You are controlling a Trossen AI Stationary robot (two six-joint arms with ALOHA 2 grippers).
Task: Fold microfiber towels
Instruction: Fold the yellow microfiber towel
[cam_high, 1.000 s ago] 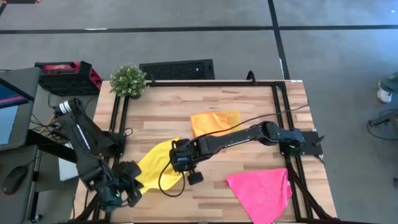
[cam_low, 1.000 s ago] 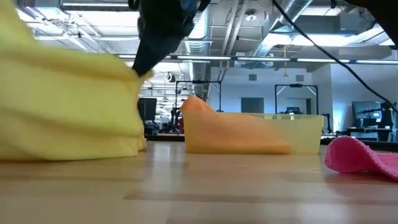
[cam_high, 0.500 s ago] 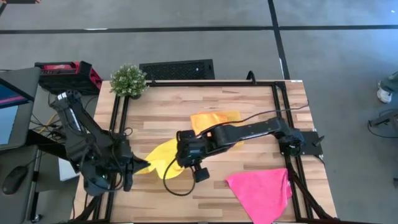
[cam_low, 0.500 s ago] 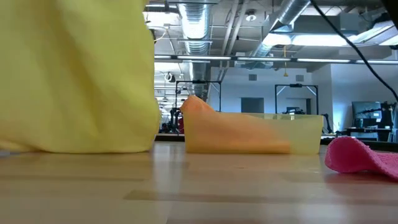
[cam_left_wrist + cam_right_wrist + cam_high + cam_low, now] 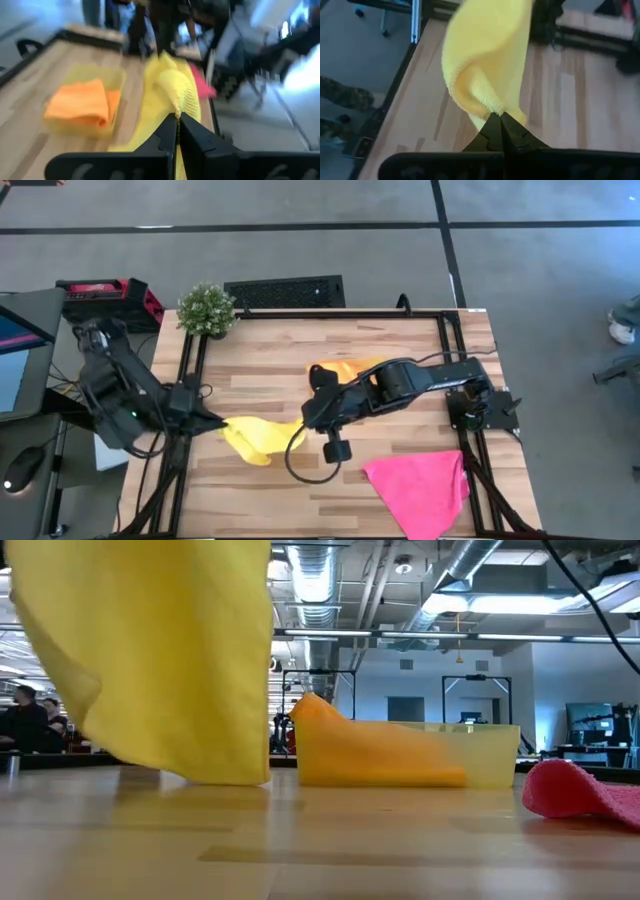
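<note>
Here the light wooden plank table point(image 5: 400, 340) carries everything, framed by black rails. Both dark arms reach toward its middle from either side, and between them hangs the bright yellow microfiber towel point(image 5: 255, 437), lifted off the wood and sagging in the middle; in the low view it drapes down as a broad sheet point(image 5: 170, 660) whose lower edge is just above the tabletop. The hot pink microfiber towel point(image 5: 420, 485) lies spread flat at the table's near right corner, well apart from the yellow one. Farther back sits the translucent yellow rectangular tray point(image 5: 480, 755), with a folded orange microfiber towel point(image 5: 80, 102) resting inside it and rising above its rim. The left gripper point(image 5: 176, 122) is at the table's left edge, its two fingers clenched on one edge of the yellow towel. The right gripper point(image 5: 500, 122) is near the table's centre, just in front of the tray, likewise pinched tight on the opposite edge of the same towel. A small green potted plant point(image 5: 207, 308) stands at the far left corner, beside the frame.
</note>
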